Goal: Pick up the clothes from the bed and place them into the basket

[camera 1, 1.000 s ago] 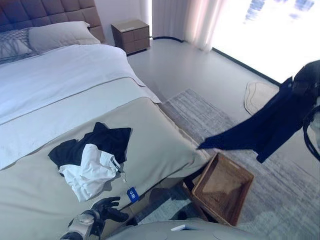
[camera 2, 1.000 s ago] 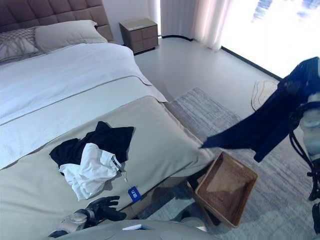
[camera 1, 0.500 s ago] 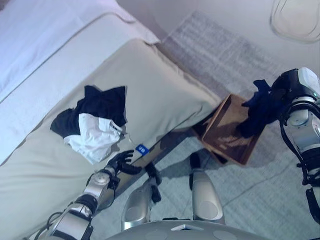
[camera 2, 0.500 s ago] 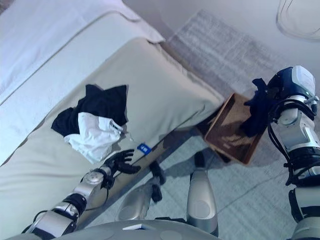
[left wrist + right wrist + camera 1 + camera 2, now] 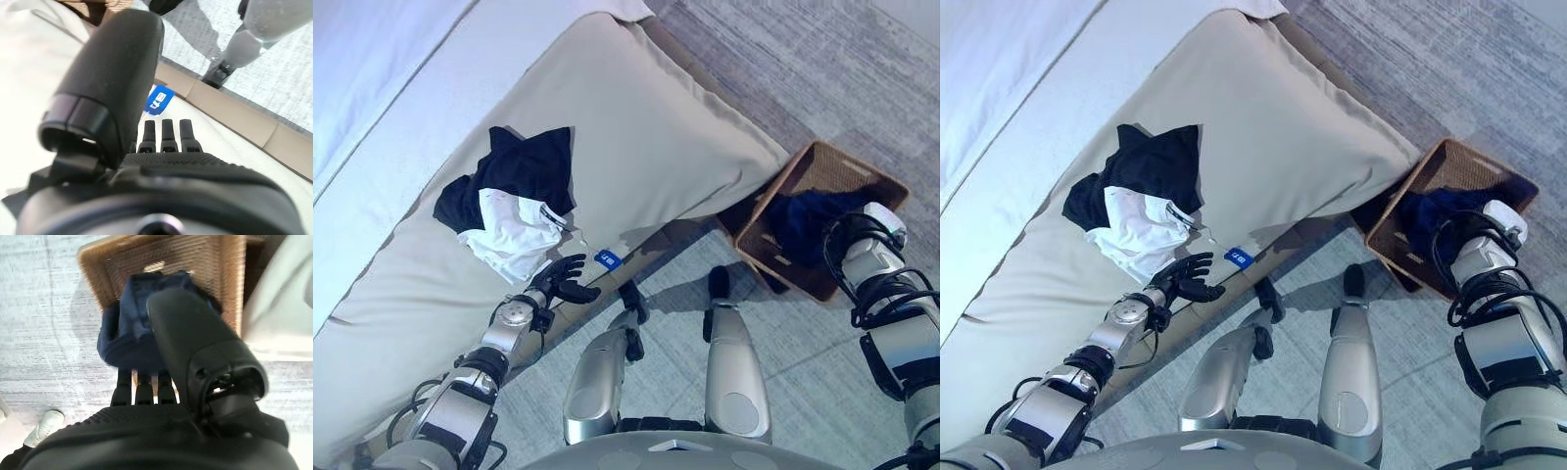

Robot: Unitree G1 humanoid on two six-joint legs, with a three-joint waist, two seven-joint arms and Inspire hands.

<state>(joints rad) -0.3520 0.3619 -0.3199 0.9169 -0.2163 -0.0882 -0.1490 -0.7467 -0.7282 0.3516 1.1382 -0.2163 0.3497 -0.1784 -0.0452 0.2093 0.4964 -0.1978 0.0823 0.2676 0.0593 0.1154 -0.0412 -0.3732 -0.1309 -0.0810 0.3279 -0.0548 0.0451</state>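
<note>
Left eye view. We list a bed (image 5: 636, 127) with a beige cover, and on it, toward the edge nearest the floor, a black garment (image 5: 524, 171) with a white garment (image 5: 514, 233) lying partly over it. A blue tag (image 5: 607, 258) sits at that edge. The left hand (image 5: 563, 284) rests at the bed's edge just beside the white garment, fingers spread and holding nothing. On the grey rug (image 5: 822, 59), at the bed's corner, stands a woven basket (image 5: 862, 176) (brown, rectangular) with a dark blue garment (image 5: 808, 217) inside.

Right eye view. We note the right hand (image 5: 1498, 220) at the basket's near rim, over the blue garment.

Left wrist view. Fingers straight, thumb out; the tag lies past them.

Right wrist view. The blue garment bulges over the basket's rim, against the fingers; we cannot tell whether the hand grips it.
</note>
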